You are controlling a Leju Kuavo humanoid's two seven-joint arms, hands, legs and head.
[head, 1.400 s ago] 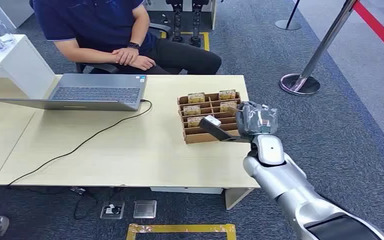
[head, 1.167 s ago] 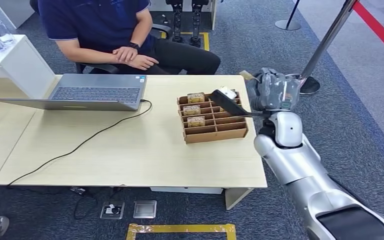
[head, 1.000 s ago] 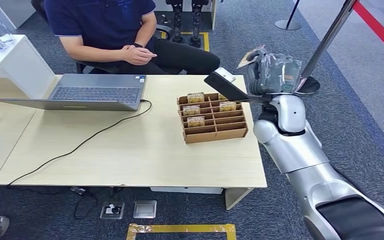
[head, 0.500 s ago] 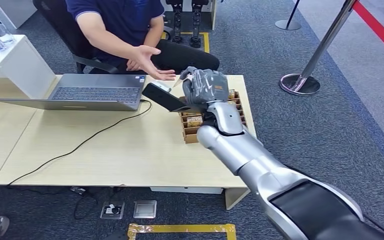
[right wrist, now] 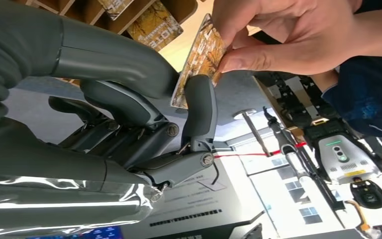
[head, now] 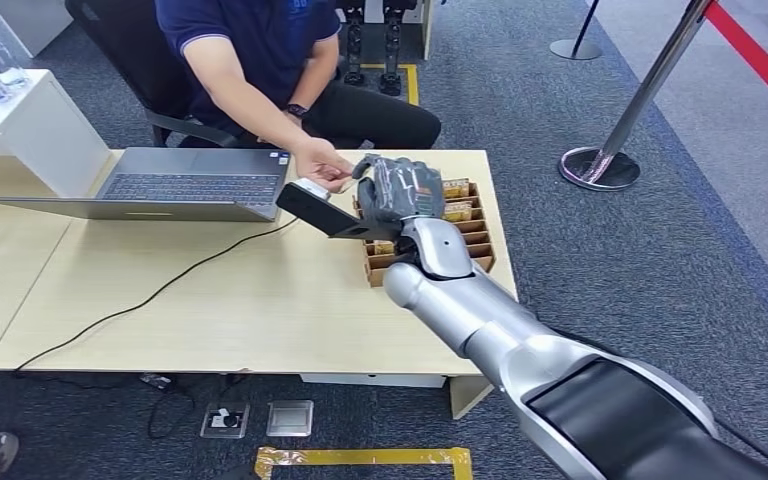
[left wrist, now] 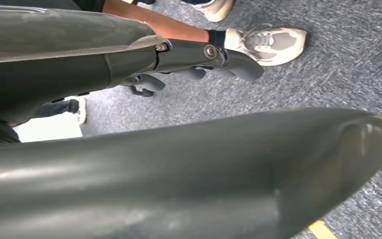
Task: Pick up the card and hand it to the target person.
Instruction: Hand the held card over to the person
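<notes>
Card, pinched by right robot hand, now gripped by person's hand.

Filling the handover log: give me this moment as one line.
phase: handover | right hand pinches card | person's hand grips card's other end | release: not yet

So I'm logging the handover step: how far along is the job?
Done: the card is out of the wooden tray and carried to the seated person. In hand: the right hand pinches the card while the person's hand grips its other end. Left: letting go.
</notes>
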